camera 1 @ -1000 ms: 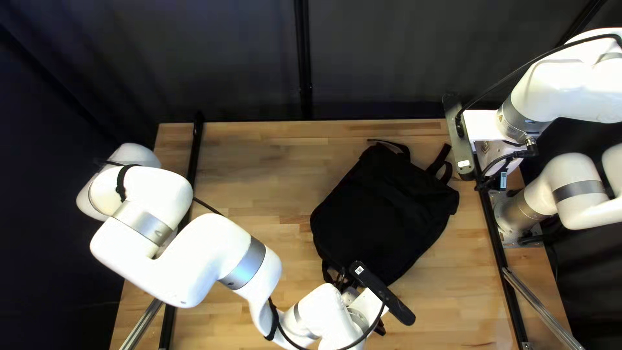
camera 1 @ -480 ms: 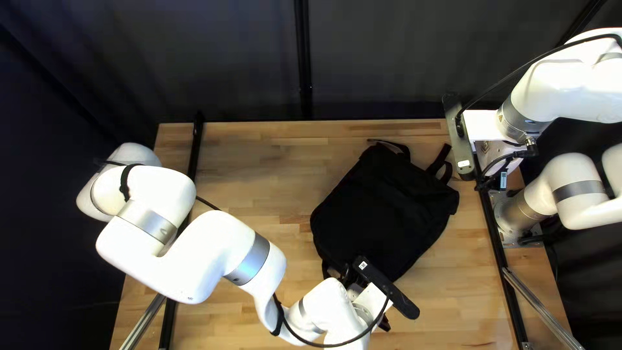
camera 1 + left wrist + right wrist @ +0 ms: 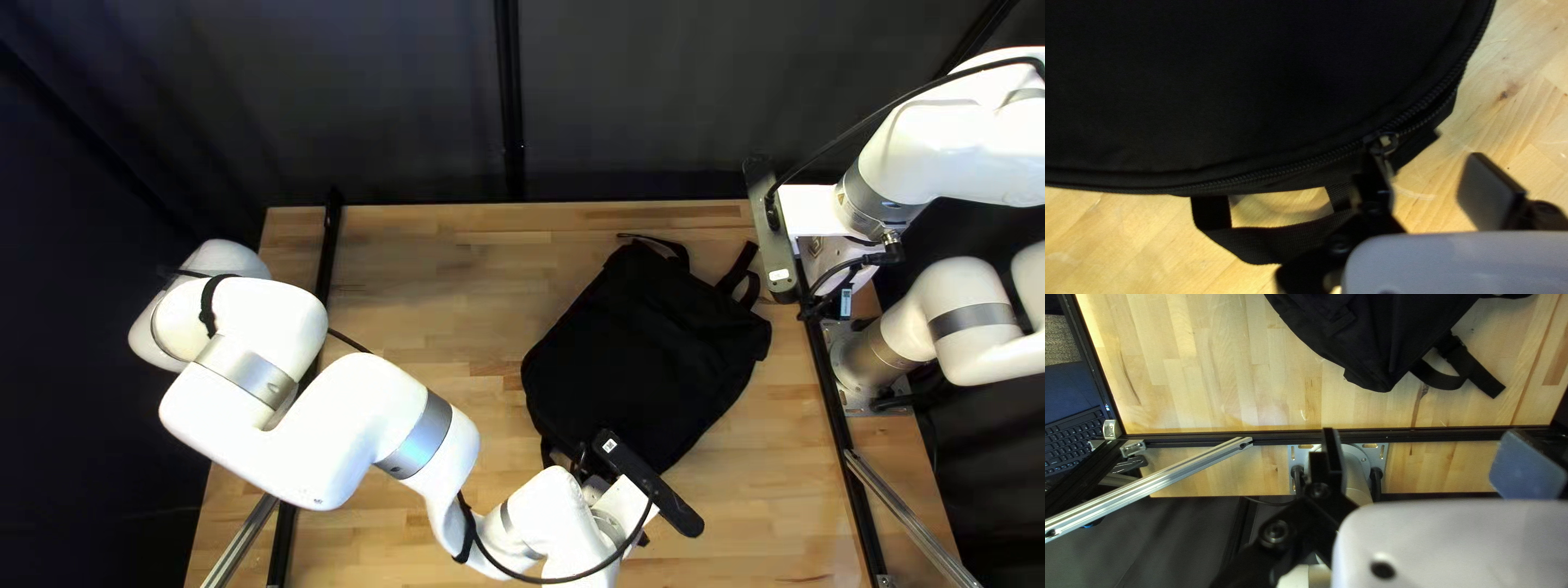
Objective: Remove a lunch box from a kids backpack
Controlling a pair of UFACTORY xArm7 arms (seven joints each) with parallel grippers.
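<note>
Black cloth backpack (image 3: 653, 359), lying flat on the pale wooden table (image 3: 435, 261), right of the middle in the top left view. Right at its near end, the left gripper (image 3: 616, 503), let go, with black fingers spread apart. In the left wrist view, one finger just beside the small metal zip puller (image 3: 1387, 142), too dark to tell if touching; the other over the wood. Long black curvy zip (image 3: 1290, 167) around the bag's edge, with a little gap between the teeth on one side of the puller. Flat black strap loop (image 3: 1263, 242) poking out under that edge, partly hidden behind the gripper. Farther away, thin black straps (image 3: 738, 272) at the bag's other end. To the right of them, the right gripper (image 3: 811, 209), also let go, fingers wide apart. At the very back, big dark curtain (image 3: 381, 109).
</note>
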